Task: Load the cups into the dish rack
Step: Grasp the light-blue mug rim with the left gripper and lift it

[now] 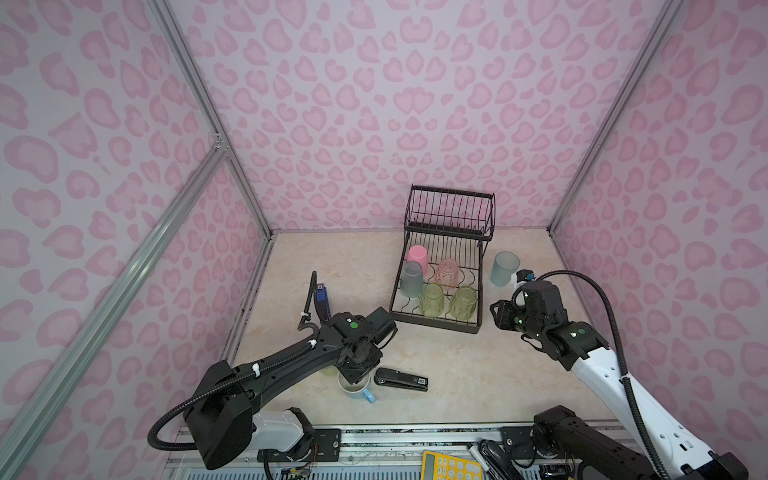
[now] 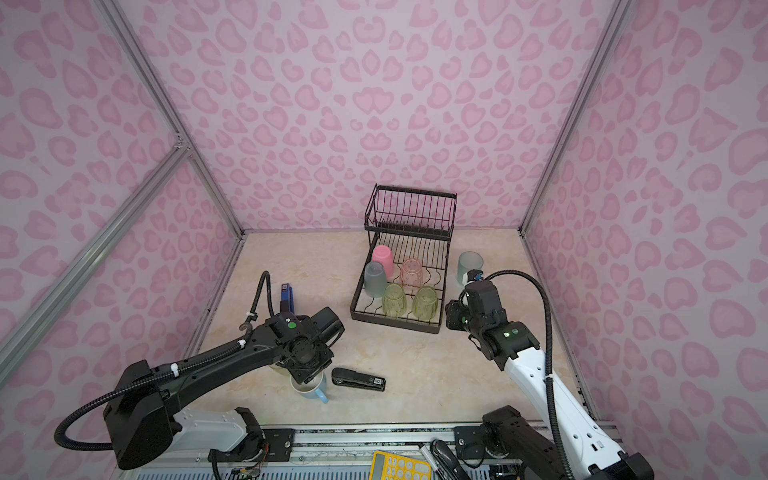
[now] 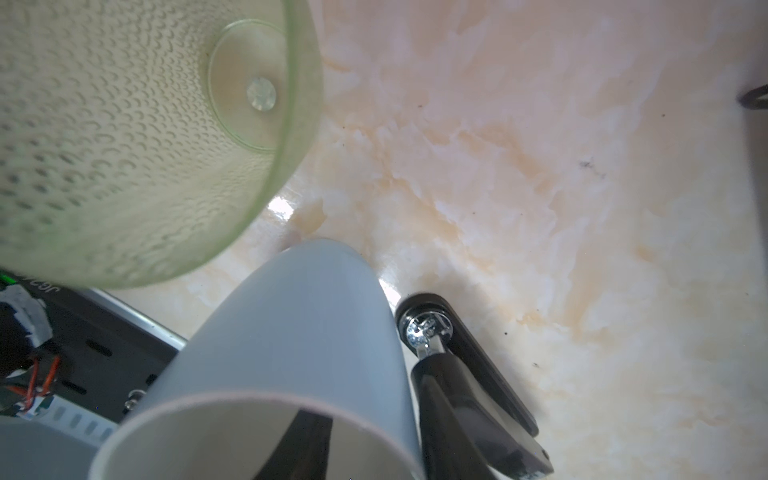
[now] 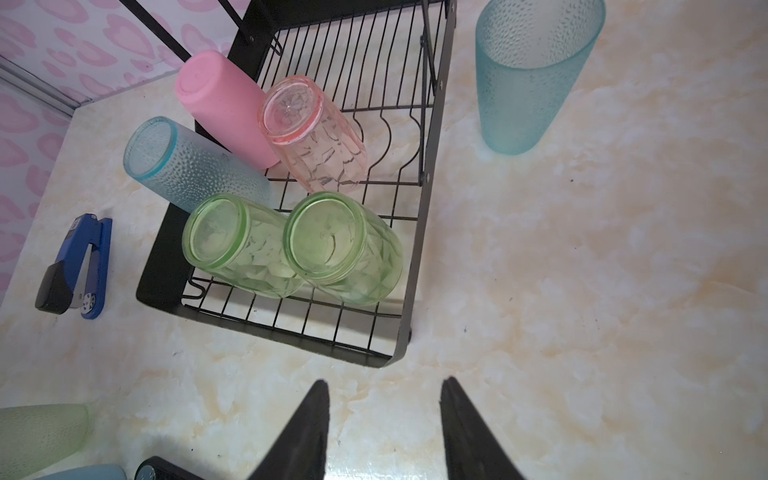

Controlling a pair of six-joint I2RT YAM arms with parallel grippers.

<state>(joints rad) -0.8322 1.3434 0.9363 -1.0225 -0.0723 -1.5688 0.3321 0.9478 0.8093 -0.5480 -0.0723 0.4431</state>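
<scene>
Biggest thing first: the dish rack (image 1: 446, 232) is parked at the back of the table (image 1: 465, 374). Its full two-tier shape is only caught in both top views; just the lower tray is picked up by the right wrist view.

The left arm (image 1: 282, 361) is stretched in low from the near left, with its wrist bent straight down over the light-blue mug (image 3: 299, 324). The right arm (image 1: 602, 370) is raised from the near right and angled toward the rack's front right corner.

Eight cups can be counted. Five are stood bottoms-up in the lower tray:
- a pink tumbler (image 4: 220, 108)
- a frosted blue-grey tumbler (image 4: 187, 166)
- a pinkish ribbed cup (image 4: 316, 137)
- two green ribbed cups (image 4: 237, 249) (image 4: 345, 249)

Three are on the table. A second frosted tumbler (image 4: 528, 79) is stood upright just right of the rack, and the mug is near the front. The pale green tumbler (image 3: 124, 145) beside the mug is mostly hidden under the arm from above but shown big in the left wrist view.

Two staplers are seen: a black stapler (image 1: 401, 379) just beside the mug and a blue stapler (image 4: 77, 266) well left of the rack.

The right gripper (image 4: 384, 386) is held over bare table, fingers apart, nothing between them. For the left gripper (image 1: 354, 376), one finger (image 3: 301, 440) is seen inside the mug. The other is just outside it, so the mug wall is between them but not yet pinched.
</scene>
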